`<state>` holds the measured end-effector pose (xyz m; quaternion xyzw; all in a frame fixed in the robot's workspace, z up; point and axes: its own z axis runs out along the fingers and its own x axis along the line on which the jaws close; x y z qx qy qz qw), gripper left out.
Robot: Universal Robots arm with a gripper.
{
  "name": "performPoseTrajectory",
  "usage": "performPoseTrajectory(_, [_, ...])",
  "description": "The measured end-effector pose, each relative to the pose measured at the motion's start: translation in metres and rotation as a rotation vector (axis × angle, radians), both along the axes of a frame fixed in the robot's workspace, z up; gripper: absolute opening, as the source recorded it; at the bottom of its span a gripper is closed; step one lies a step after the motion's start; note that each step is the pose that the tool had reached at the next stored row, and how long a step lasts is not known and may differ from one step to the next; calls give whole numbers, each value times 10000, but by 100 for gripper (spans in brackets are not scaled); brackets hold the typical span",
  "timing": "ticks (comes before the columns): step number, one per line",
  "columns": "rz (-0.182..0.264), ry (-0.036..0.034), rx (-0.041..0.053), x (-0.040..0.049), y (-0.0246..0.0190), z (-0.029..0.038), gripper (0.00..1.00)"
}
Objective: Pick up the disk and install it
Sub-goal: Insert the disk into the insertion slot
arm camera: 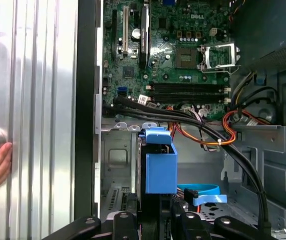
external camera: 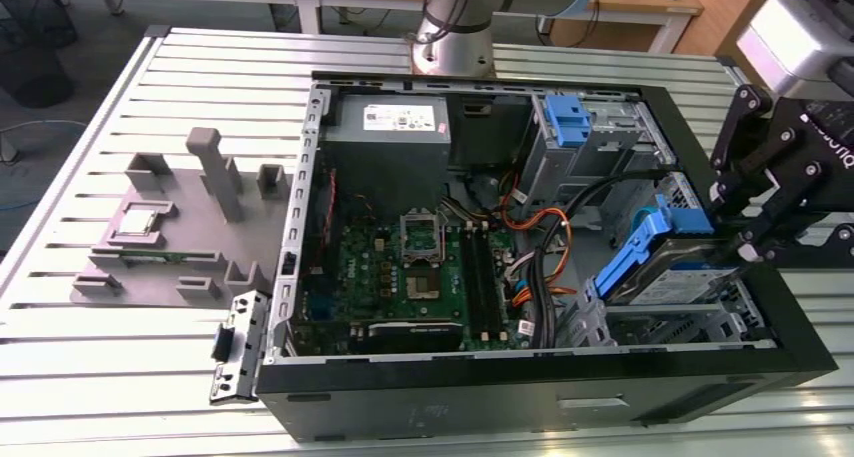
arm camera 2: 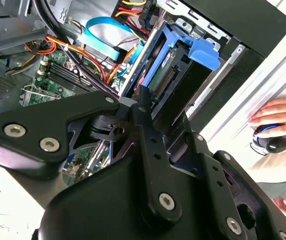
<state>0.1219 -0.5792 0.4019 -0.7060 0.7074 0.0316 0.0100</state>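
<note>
Where the disk sits: the disk (external camera: 674,272) stands tilted, one long edge raised, partly inside the drive cage at the exterior view's right end of the computer case (external camera: 534,382).
Disk frame: its blue plastic edge faces the motherboard (external camera: 414,267).
Gripper: the gripper (external camera: 742,222) is at the disk's raised side, clamped on the disk from both sides.
Fingers: in the second wrist view one of the black fingers (arm camera 2: 144,115) lies against the disk's dark edge, just beside the blue tab.
Case: it lies on its side with the panel off, on the slatted metal table (external camera: 107,377).
Cables: orange and black wires (external camera: 541,227) run between the motherboard and the drive cage, near the disk.
Power supply: the grey box (external camera: 387,122) sits in the far corner of the case, well apart from the disk.
Spare bracket: a blue bracket (external camera: 567,122) stands in the far bay, beside the power supply.
Fixture: a grey holder block (external camera: 174,227) rests on the table at the exterior view's left of the case.
Person: a hand (arm camera 2: 278,114) rests on a small round device outside the case wall.
</note>
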Motion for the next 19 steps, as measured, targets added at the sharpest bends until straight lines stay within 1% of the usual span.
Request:
performPoseTrajectory(4, [0,0,4,0,0,-8,35])
performPoseTrajectory(17, [0,0,2,0,0,-239,35])
performPoseTrajectory(19, [0,0,3,0,0,-245,35])
